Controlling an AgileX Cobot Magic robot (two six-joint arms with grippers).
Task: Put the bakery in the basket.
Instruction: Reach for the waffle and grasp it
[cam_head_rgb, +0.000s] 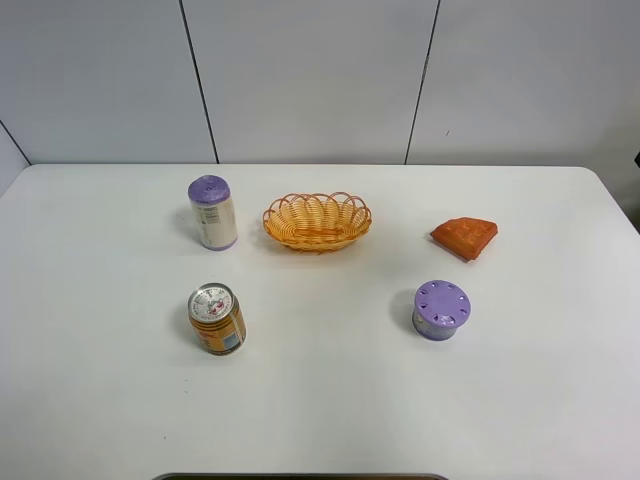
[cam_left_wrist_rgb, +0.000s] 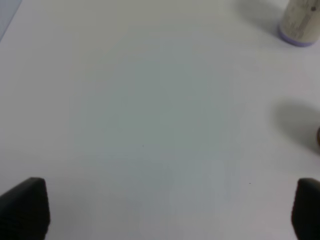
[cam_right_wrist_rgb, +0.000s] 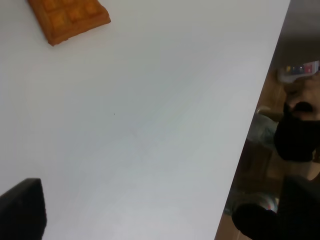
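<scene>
White table (cam_head_rgb: 320, 420) before you: the waffle-topped bakery wedge (cam_head_rgb: 465, 237) lies flat, well to the right of the wicker basket (cam_head_rgb: 317, 221). Your left gripper (cam_left_wrist_rgb: 165, 207) and right gripper (cam_right_wrist_rgb: 162, 207) both gape wide, gripping nothing.

Left gripper (cam_left_wrist_rgb: 165, 212) black, blocky, matte at its tips; right gripper (cam_right_wrist_rgb: 160, 212) likewise black.

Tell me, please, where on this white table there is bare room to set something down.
The widest bare patch is the centre of the table, bordered by the orange drink can, the low purple round tin and the woven yellow-orange basket. The front strip is free too. It is tighter between the basket and the purple-capped white bottle.
</scene>
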